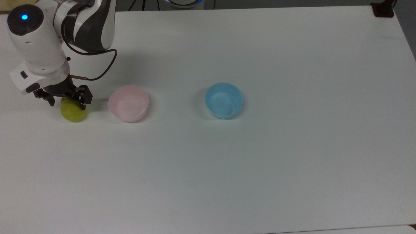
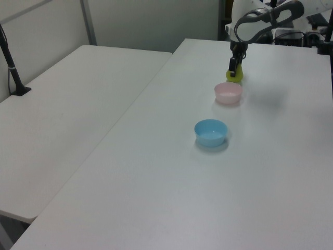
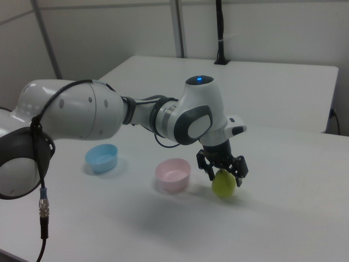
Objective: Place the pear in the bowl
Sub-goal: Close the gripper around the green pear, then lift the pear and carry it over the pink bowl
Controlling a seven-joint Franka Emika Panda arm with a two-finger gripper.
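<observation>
Down at the top view's left, the gripper (image 1: 66,100) straddles the pear (image 1: 73,112) — its dark fingers spread on either side of the fruit's upper part, not pinching it. Meanwhile the pear sits on the white table (image 1: 260,162), just beside the pink bowl (image 1: 128,103) — a blue bowl (image 1: 224,100) lies farther right.

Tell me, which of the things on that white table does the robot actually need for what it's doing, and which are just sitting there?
Needed for the job:
- the pear, which the gripper is straddling with open fingers
- the pink bowl, where the pear should go

Just lying about:
- the blue bowl, off to the top view's right of the pink bowl
</observation>
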